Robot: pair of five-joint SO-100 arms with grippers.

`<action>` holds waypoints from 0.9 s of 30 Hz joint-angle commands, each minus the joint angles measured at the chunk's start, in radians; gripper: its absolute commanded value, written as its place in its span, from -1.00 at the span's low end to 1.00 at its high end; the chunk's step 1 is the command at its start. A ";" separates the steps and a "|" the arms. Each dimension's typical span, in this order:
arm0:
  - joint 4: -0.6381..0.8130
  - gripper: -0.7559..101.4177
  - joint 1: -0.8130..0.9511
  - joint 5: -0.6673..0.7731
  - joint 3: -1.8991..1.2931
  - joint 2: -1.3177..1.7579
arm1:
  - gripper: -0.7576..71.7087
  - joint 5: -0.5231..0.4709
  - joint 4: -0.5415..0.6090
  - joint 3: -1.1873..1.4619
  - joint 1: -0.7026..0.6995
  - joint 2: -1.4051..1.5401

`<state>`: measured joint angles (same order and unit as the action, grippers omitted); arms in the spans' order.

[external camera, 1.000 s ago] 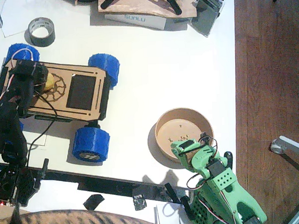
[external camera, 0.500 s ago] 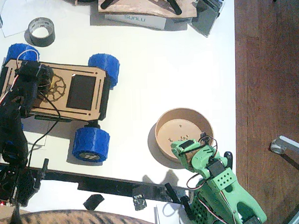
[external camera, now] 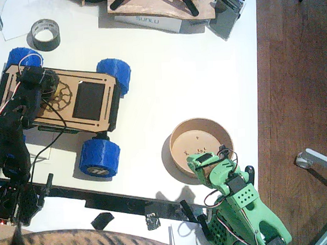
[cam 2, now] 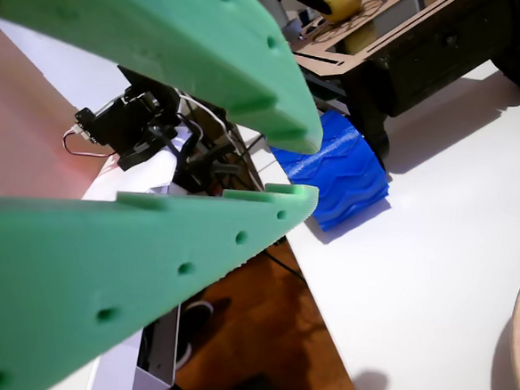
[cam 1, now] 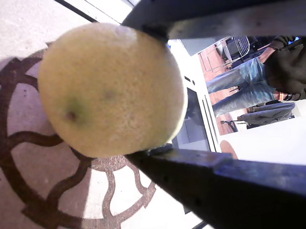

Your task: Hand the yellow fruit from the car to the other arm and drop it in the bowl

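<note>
Wrist view: yellow fruit [cam 1: 111, 90] clamped between left jaws.

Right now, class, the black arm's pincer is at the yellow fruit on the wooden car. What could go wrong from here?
1. The round dimpled yellow fruit sits between the black left pincer jaws only by its sides; it might roll out when lifted.
2. The green right pincer waits open at the shallow tan bowl, far across the table from the blue-wheeled wooden car, so the carry to it is long.

Bright overhead light, blown-out white table [external camera: 205, 72], soft fixed view, possibly backlit wrist views.
</note>
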<state>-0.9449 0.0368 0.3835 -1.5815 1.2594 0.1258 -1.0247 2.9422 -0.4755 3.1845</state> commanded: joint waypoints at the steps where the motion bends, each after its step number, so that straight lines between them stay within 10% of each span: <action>1: 0.012 -0.98 0.005 -0.011 0.043 0.002 | -0.98 -0.005 0.011 -0.040 0.000 0.011; 12: 0.000 -0.99 0.000 0.002 0.041 0.055 | -0.98 -0.078 0.009 -0.037 -0.009 0.023; 27: -0.597 -0.99 0.236 0.279 0.025 1.032 | -0.98 -0.256 0.067 -0.032 -0.069 0.025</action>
<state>-1.5079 0.1703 0.6197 -1.5800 2.1460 -0.0798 -0.9848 2.9422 -0.5154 3.2030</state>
